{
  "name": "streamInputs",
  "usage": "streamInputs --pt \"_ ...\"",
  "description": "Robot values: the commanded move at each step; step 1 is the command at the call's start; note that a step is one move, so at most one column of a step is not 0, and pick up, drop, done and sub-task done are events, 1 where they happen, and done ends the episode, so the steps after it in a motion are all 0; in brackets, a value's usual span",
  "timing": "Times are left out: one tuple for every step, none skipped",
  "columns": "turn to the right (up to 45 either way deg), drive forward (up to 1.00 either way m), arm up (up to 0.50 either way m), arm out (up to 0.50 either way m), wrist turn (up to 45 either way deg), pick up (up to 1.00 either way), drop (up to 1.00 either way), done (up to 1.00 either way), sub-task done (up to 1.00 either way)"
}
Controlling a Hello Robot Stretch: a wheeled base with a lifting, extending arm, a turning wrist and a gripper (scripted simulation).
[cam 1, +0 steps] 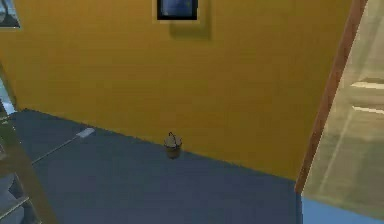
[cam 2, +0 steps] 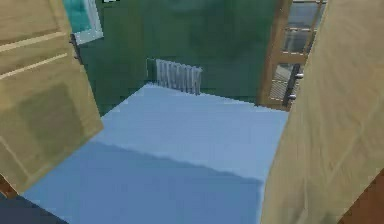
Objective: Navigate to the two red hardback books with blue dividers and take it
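Search step: the two red hardback books are yet to be found.

How the fingers stand cannot be told, nor where the books lie. Ahead, a blue-grey floor (cam 1: 150, 185) runs to a yellow wall (cam 1: 220, 90), with a small bucket-like thing (cam 1: 173, 146) at its foot, a dark framed picture (cam 1: 180, 8) high up and a pale door (cam 1: 352, 130) at the forward view's right. To the arm side, a wooden door leaf (cam 2: 40, 110) stands beside a light blue floor (cam 2: 190, 135) that reaches a white radiator (cam 2: 178, 75) on a dark green wall (cam 2: 225, 40). The next move likely calls for turning and driving on to search elsewhere.
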Motion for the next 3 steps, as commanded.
streamInputs --pt "21.0 0.00 0.00 0.00 0.0 0.00 0.00 0.00 0.00" --pt "0.0 0.05 0.00 0.00 0.0 0.00 0.00 0.00 0.00" --pt "-45.0 0.00 0.00 0.00 0.0 0.00 0.00 0.00 0.00"
